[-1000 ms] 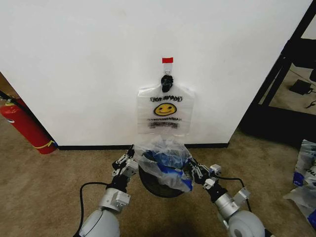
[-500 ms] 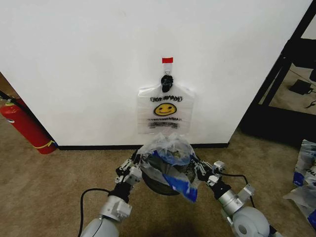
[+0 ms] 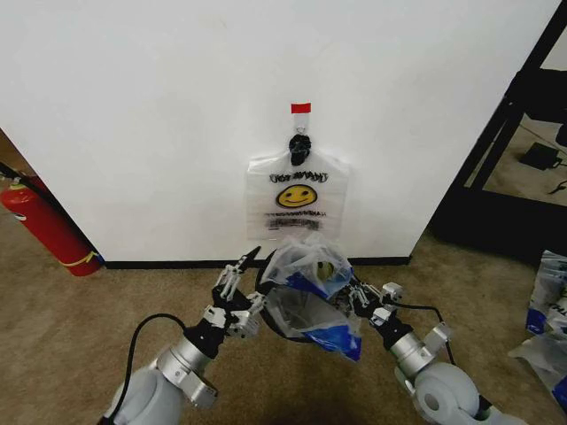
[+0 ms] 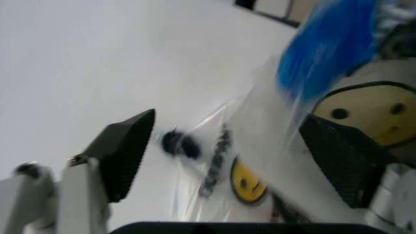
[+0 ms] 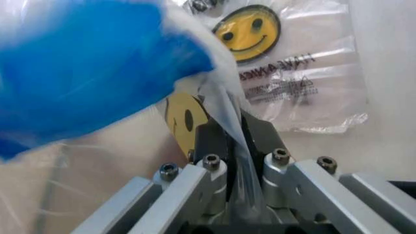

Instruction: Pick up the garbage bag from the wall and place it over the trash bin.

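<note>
My left gripper (image 3: 237, 282) has let go, jaws wide; right gripper (image 3: 353, 297) stays clamped on the garbage bag (image 3: 310, 292), half-draped over the trash bin (image 3: 266, 320).

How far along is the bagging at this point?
Done: a garbage bag is off the wall and over the trash bin, while a stack of bags hangs from the hook. In hand: the right hand is shut on the bag's edge; the left hand is open beside it, holding nothing. Left: the bag is bunched above the rim, not spread around it.
</note>
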`<state>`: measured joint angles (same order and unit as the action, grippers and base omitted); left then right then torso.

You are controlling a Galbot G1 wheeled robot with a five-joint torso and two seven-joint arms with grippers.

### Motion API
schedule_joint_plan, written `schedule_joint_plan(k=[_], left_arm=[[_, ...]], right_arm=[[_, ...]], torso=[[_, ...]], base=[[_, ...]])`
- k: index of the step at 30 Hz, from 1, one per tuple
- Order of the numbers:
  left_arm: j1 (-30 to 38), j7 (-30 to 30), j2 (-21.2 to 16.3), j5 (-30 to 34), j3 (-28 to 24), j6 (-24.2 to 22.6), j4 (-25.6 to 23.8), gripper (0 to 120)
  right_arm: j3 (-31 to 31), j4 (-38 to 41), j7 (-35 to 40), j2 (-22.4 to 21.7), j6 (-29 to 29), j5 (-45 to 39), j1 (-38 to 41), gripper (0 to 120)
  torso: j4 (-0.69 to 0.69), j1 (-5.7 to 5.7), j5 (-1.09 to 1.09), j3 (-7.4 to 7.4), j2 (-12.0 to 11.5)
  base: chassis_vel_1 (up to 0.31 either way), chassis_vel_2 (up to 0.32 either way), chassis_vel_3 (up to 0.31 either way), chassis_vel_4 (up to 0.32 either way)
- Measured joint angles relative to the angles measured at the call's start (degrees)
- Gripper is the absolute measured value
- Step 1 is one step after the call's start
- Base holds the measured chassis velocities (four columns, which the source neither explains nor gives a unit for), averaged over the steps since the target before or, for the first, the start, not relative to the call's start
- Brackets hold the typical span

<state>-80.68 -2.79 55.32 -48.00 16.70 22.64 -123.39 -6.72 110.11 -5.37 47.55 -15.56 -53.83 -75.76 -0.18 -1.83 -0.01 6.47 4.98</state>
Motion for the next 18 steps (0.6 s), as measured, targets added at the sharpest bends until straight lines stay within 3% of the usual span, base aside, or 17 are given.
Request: schedule_joint_plan(k=[7, 16, 18], left_arm=[[3.33, 2.45, -3.92, -2.22, -1.85, 1.27, 3.46, 100], [5.22, 2.16, -3.95, -8.12, -4.81, -0.48, 3.34, 100], [5.40, 1.07, -3.95, -11.93, -5.45, -1.20, 3.49, 100]], right_arm=[[0.06, -0.42, -0.12, 0.20, 0.12, -0.16, 0.65, 1], [-0.04, -0.80, -0.10, 0.43, 0.12, 0.10, 0.64, 1], [0.11, -0.85, -0.03, 0.47, 0.14, 0.09, 0.96, 1]], torso=[[0.00, 0.00, 0.00, 0.00, 0.00], [0.00, 0.00, 0.01, 0.00, 0.00], [0.00, 0.00, 0.01, 0.00, 0.00]], base=[[0.000, 0.000, 0.000, 0.000], [0.000, 0.000, 0.000, 0.000], [0.000, 0.000, 0.000, 0.000]])
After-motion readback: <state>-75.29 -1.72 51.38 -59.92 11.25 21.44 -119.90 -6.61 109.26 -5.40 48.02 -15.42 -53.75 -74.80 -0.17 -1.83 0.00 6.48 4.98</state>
